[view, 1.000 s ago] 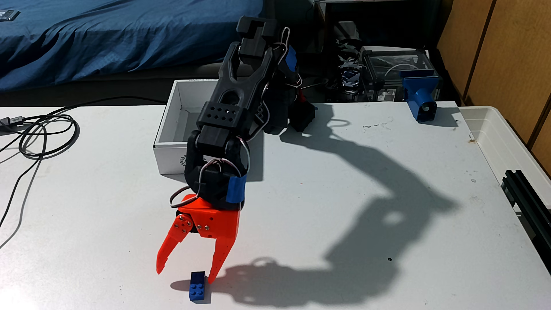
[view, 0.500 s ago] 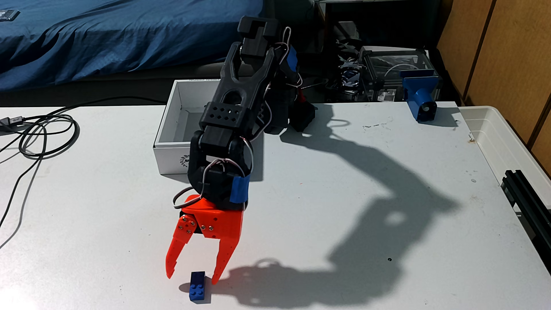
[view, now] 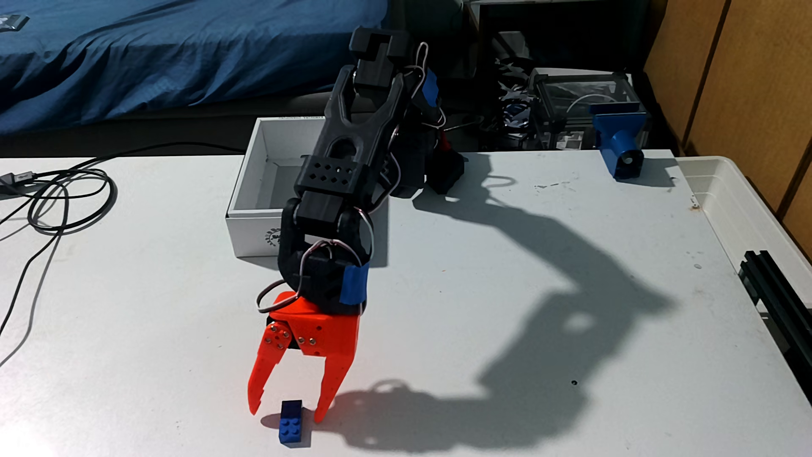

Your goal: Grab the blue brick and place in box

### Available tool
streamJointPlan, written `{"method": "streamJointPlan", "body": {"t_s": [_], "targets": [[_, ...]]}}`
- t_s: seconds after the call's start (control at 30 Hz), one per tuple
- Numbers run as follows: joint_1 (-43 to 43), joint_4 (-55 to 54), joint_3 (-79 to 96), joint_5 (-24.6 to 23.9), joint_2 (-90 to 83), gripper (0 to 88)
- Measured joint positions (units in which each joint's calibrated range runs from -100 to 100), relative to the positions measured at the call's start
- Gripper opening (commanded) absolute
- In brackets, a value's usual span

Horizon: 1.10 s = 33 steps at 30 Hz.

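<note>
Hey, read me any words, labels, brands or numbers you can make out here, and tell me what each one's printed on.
No text here can be read.
Box far rim: a dark printed line, too small and blurred.
Box near short side: a round dark emblem, partly behind the arm, no legible letters.
Blue brick: studs, no readable brand.

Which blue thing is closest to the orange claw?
The blue brick, lying right between the open end effector tips. The blue mount sits far off at the table's back edge.
</note>
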Motion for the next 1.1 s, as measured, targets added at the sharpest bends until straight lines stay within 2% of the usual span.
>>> {"method": "streamJointPlan", "body": {"t_s": [0.3,0.5,0.77,0.9,1.1], "targets": [[0.0,0.0,-1.61,0.0,1.01,24.6],[0.0,0.0,-1.61,0.0,1.01,14.8],[0.0,0.0,-1.7,0.0,1.1,12.9],[0.0,0.0,-1.7,0.0,1.18,1.0],[0.0,-0.09,-1.7,0.0,1.27,0.8]]}}
